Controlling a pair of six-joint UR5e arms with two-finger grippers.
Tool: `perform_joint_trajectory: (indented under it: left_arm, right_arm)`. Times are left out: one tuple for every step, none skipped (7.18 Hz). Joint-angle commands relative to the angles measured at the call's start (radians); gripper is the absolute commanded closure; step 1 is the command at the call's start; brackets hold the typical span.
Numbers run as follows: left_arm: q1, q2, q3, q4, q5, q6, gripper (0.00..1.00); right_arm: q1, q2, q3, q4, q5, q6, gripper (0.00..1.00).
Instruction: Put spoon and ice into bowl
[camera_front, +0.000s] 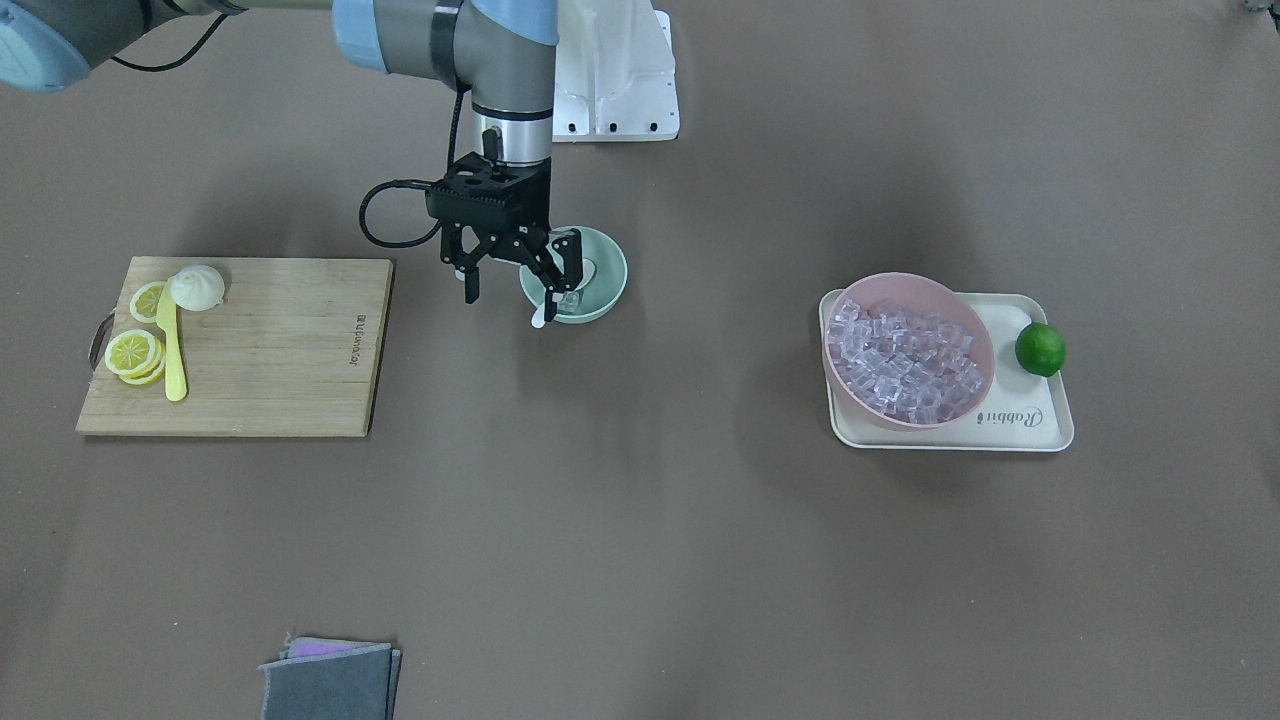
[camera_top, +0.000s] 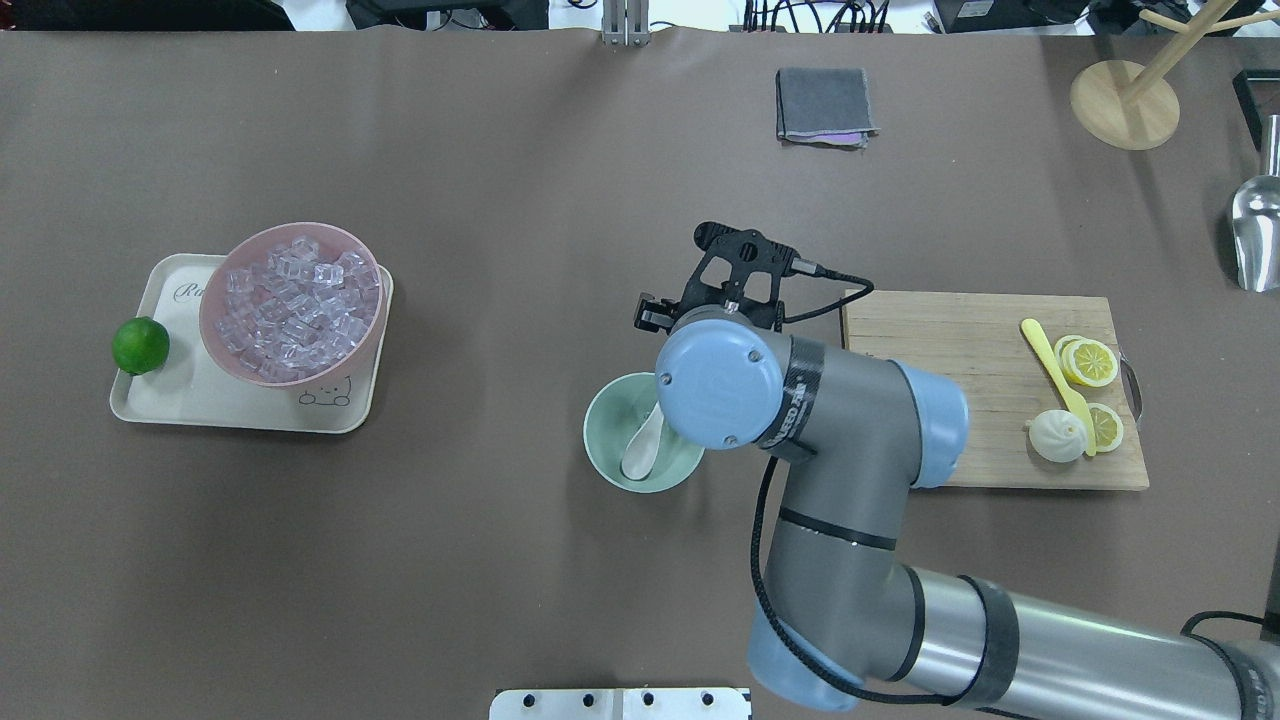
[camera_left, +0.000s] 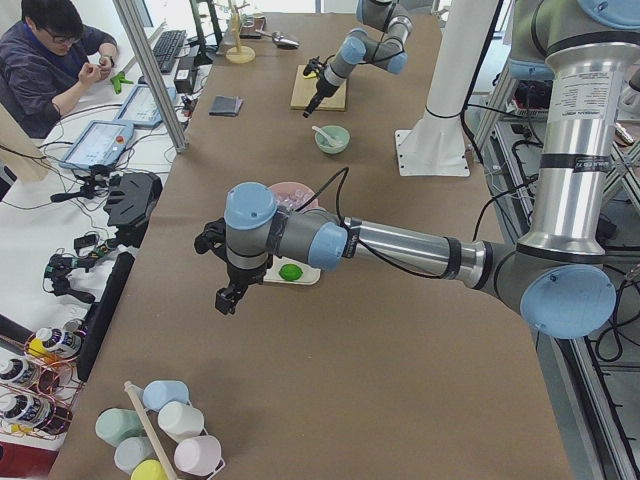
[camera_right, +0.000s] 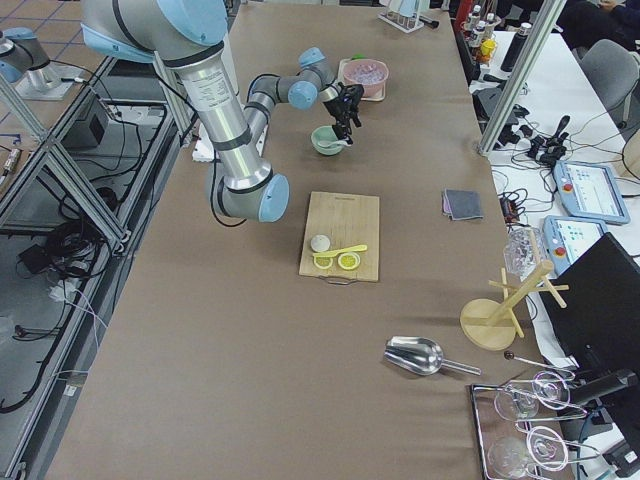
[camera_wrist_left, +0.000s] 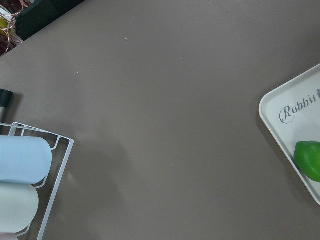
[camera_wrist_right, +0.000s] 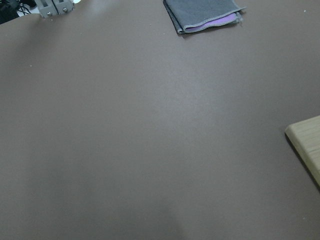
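The mint-green bowl (camera_front: 608, 262) stands on the table near the middle; it also shows in the overhead view (camera_top: 600, 440). The white spoon (camera_top: 641, 446) lies in it, with its handle end (camera_front: 540, 318) over the rim. A clear ice cube (camera_front: 570, 298) seems to lie in the bowl beside the spoon. My right gripper (camera_front: 510, 290) hangs open and empty just above the bowl's edge. Many ice cubes (camera_front: 905, 355) fill the pink bowl (camera_top: 212, 330). My left gripper (camera_left: 225, 300) shows only in the exterior left view, above the table near the tray; it is open and empty.
The pink bowl sits on a cream tray (camera_front: 1040, 425) with a lime (camera_front: 1040, 349). A wooden cutting board (camera_front: 280, 350) holds lemon slices, a bun and a yellow knife (camera_front: 172, 350). A folded grey cloth (camera_front: 330, 680) lies at the table's edge. A cup rack (camera_wrist_left: 30, 165) is near the left wrist.
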Motion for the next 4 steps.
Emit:
perform_joint_trajectory:
  left_arm:
    - [-0.004, 0.107, 0.016, -0.088, 0.004, -0.003, 0.02]
    - [-0.004, 0.106, 0.037, -0.021, -0.002, -0.006, 0.02]
    - [-0.004, 0.098, 0.023, 0.053, -0.002, -0.108, 0.02]
    - [-0.004, 0.101, 0.005, 0.061, -0.005, -0.244, 0.02]
  right_arm:
    - [0.149, -0.07, 0.091, -0.001, 0.194, -0.231, 0.0]
    - [0.223, -0.102, 0.105, 0.0, 0.292, -0.35, 0.0]
    - [0.316, -0.156, 0.109, 0.007, 0.397, -0.513, 0.0]
    - [0.431, -0.221, 0.112, 0.008, 0.517, -0.715, 0.0]
